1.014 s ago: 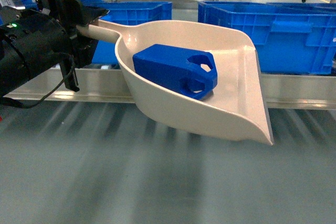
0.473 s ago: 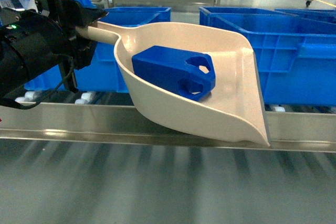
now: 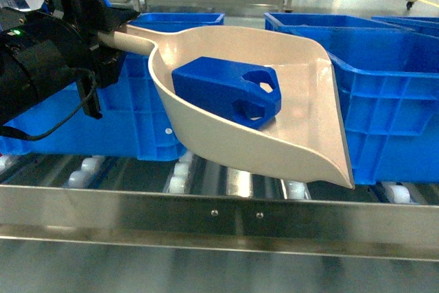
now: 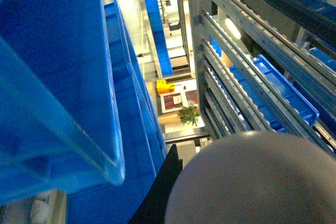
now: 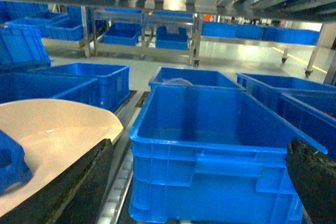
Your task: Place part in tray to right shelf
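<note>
A glossy cream-beige dustpan-shaped tray [image 3: 302,142] is held in the air by its long handle, gripped by the black left gripper [image 3: 103,36]. A bright blue jerrycan-shaped plastic part [image 3: 226,92] lies inside it — above the white rollers of the stainless-steel right shelf [image 3: 226,219], among large blue plastic crates [image 3: 384,94]. The right gripper's dark fingers [image 5: 79,187] are spread wide — nothing is seen held between them.

part [image 3: 226,90]: blue block lying on its side inside tray | tray [image 3: 302,142]: cream scoop hovering tilted above right shelf [image 3: 226,221] rollers, handle pointing left
</note>
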Controlling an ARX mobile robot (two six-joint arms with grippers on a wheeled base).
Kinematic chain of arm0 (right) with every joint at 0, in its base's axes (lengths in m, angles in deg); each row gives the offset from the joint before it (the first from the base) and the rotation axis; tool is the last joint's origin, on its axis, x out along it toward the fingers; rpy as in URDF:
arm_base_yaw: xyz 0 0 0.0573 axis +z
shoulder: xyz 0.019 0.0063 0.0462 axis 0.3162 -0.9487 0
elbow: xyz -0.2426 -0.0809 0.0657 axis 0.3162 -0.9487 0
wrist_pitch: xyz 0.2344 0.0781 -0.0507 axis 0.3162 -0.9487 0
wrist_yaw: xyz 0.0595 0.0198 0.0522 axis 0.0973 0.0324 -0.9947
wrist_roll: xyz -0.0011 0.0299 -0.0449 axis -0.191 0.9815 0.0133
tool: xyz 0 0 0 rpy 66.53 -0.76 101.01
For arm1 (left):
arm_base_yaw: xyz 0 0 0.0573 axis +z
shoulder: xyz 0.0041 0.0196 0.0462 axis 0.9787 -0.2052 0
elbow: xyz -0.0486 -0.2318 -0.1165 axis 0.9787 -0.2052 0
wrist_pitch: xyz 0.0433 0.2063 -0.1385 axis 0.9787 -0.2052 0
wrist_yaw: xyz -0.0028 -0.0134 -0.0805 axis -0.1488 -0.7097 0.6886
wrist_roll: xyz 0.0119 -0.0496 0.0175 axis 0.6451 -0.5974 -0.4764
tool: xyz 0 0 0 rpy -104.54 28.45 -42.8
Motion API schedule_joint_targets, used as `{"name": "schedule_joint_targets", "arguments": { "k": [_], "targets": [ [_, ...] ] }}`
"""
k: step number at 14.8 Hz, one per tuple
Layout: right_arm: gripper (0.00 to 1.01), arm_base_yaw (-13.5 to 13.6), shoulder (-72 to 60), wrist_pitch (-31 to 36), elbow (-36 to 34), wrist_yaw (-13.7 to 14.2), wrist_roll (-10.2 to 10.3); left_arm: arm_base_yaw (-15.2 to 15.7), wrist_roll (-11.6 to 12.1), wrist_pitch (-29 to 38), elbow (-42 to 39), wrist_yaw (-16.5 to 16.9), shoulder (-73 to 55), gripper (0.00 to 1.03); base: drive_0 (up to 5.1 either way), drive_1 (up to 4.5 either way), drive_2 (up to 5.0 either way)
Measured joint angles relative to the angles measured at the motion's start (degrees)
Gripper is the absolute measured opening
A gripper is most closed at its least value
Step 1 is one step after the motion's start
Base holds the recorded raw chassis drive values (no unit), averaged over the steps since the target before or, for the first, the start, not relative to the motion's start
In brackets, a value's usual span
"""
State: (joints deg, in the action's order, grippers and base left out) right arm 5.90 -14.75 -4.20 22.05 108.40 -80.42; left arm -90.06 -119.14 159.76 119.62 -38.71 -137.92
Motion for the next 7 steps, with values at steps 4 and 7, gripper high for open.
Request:
{"name": "schedule_joint_targets", "arguments": {
  "k": [4, 7],
  "targets": [
    [0.98, 0.00, -0.31, -0.22, 0.00, 0.00, 0.00, 0.00, 0.02, -0.07, 0.00, 0.02, 0.00, 0.12, 0.0, 0.00, 0.0],
    [0.98, 0.00, -0.24, -0.22, 0.00, 0.00, 0.00, 0.00, 0.02, -0.02, 0.00, 0.04, 0.00, 0.12, 0.0, 0.00, 0.0]
  ]
}}
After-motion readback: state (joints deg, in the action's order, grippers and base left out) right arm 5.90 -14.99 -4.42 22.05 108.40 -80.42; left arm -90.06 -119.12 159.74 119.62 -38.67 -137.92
